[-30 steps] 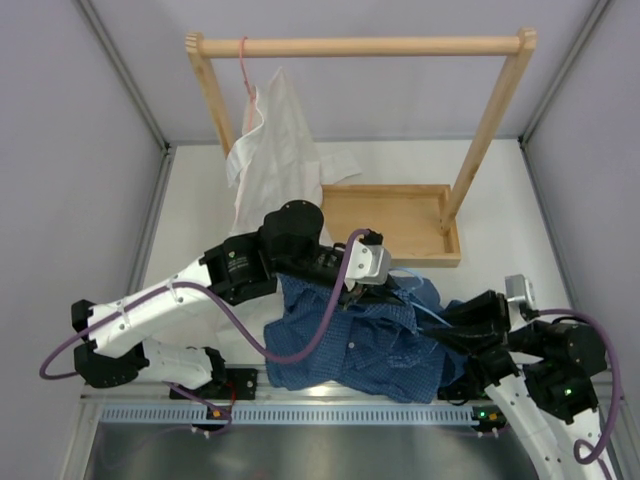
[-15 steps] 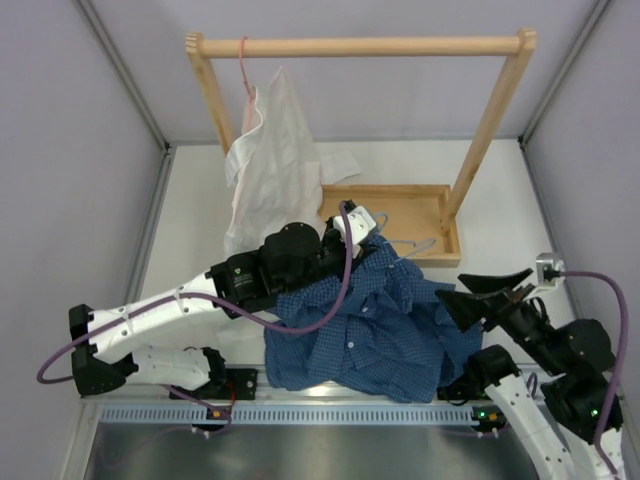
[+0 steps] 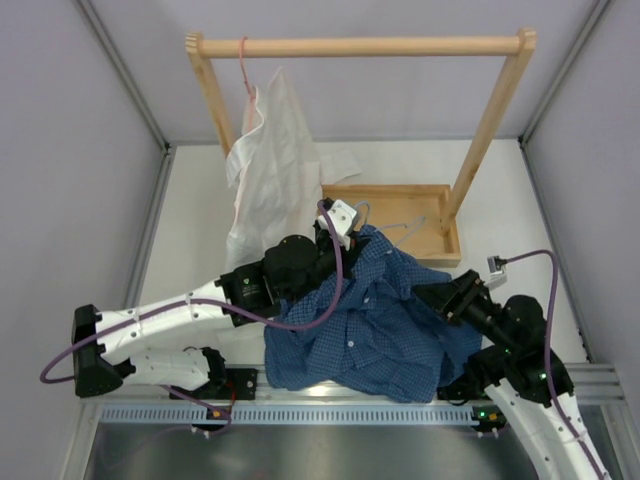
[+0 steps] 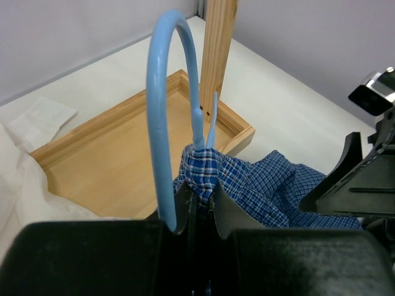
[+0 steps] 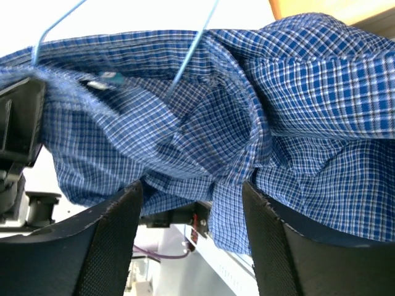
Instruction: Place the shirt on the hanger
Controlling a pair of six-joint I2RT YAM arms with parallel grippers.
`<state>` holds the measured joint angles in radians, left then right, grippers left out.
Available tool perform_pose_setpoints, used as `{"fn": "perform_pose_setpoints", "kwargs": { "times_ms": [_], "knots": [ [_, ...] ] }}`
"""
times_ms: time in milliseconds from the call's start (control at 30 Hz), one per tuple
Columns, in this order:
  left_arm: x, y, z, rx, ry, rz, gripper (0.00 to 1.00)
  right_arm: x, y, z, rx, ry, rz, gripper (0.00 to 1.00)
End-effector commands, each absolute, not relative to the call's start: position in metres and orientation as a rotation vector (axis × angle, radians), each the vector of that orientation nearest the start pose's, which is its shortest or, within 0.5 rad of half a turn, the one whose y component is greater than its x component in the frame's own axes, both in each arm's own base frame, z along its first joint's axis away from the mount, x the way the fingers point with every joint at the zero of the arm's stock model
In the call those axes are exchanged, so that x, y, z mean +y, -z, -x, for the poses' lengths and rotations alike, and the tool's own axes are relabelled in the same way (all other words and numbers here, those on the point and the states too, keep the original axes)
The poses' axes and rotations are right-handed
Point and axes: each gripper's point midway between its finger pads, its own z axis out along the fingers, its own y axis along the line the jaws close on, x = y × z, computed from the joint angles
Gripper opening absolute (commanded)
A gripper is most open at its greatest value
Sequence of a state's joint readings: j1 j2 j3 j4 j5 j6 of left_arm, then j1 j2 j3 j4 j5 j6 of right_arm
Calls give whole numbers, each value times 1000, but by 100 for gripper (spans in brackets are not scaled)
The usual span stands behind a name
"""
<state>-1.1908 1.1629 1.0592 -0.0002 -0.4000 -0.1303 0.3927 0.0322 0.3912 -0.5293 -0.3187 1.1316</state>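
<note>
The dark blue checked shirt (image 3: 380, 320) lies bunched at the table's near edge, its collar end lifted. My left gripper (image 3: 350, 238) is shut on a fold of the shirt (image 4: 207, 169). The light-blue hanger's hook (image 4: 157, 111) arcs up beside the left finger, and its twisted neck rises out of the pinched fabric. The hanger's wire (image 3: 405, 225) reaches over the tray. My right gripper (image 3: 445, 295) is open at the shirt's right edge. In the right wrist view the shirt (image 5: 203, 123) hangs between and beyond the open fingers (image 5: 111, 234), with the hanger wire (image 5: 191, 55) and the neck label (image 5: 108, 77) showing.
A wooden clothes rack (image 3: 360, 45) stands at the back, with a white shirt (image 3: 270, 150) on a pink hanger at its left end. A shallow wooden tray (image 3: 400, 205) sits at the foot of the rack's right post (image 4: 219, 49). The right arm (image 4: 364, 179) is close beside my left gripper.
My left gripper has moved away toward the tray, lowering the shirt's collar and the hanger. The right gripper left the shirt, rose open, then came back to its right edge.
</note>
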Motion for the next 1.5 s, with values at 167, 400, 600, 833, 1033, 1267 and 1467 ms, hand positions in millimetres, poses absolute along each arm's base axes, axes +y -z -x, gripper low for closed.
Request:
{"fn": "perform_pose_setpoints", "kwargs": {
  "times_ms": [167, 400, 600, 833, 1033, 1267, 1467],
  "knots": [
    [-344, -361, -209, 1502, 750, -450, 0, 171, -182, -158, 1922, -1418, -522, 60],
    [-351, -356, -209, 1503, 761, -463, 0, 185, -184, -161, 1884, -1553, -518, 52],
    [-355, -354, -212, 1498, 754, -465, 0, 199, -189, -162, 1873, -1617, -489, 52],
    [-355, -353, -213, 1495, 743, -476, 0, 211, -193, -157, 1883, -1646, -472, 52],
    [-350, -350, -216, 1496, 709, -461, 0, 213, -195, -150, 1903, -1639, -465, 59],
    [-352, -349, -214, 1493, 730, -464, 0, 191, -180, -157, 1884, -1528, -628, 58],
    [-353, -349, -213, 1487, 743, -461, 0, 187, -182, -164, 1851, -1512, -683, 51]
  ]
}}
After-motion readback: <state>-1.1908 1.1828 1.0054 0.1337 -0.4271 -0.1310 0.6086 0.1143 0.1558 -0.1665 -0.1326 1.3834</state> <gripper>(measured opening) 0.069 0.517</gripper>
